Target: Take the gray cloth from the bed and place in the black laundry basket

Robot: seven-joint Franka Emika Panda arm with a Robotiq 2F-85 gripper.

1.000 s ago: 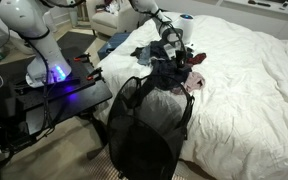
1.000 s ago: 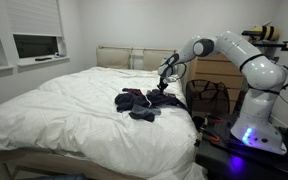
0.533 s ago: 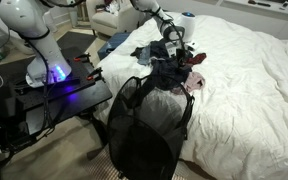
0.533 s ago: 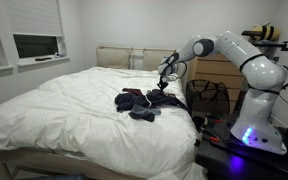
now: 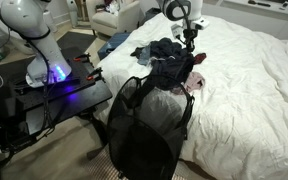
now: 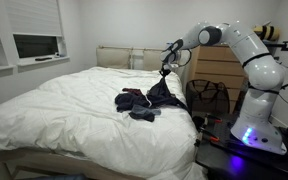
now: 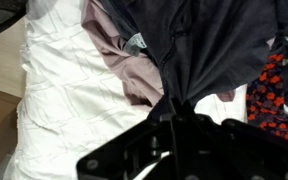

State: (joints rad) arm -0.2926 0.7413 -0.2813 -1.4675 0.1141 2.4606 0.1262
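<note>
My gripper (image 6: 165, 69) is shut on the gray cloth (image 6: 164, 93) and holds a pinched fold of it above the bed (image 6: 64, 110); the cloth hangs from the jaws as a dark tent down to the clothes pile. In an exterior view the gripper (image 5: 190, 38) is above the pile and the gray cloth (image 5: 170, 60) drapes below it. In the wrist view the cloth (image 7: 199, 50) fans out from the closed jaws (image 7: 176, 105) over the white duvet (image 7: 54, 100). The black laundry basket (image 5: 144, 125) stands at the bed's edge; it also shows beside the bed (image 6: 208, 97).
A pile of dark clothes (image 6: 136, 103) lies on the duvet. A dusty pink cloth (image 5: 195, 84) lies at the bed's edge near the basket rim, a red-patterned cloth (image 7: 274, 95) beside it. A blue garment (image 5: 114, 43) lies further back. The robot base (image 5: 54, 70) stands beside the basket.
The gripper has risen from the clothes pile with the gray cloth pinched in it; the cloth now hangs stretched upward from the pile.
</note>
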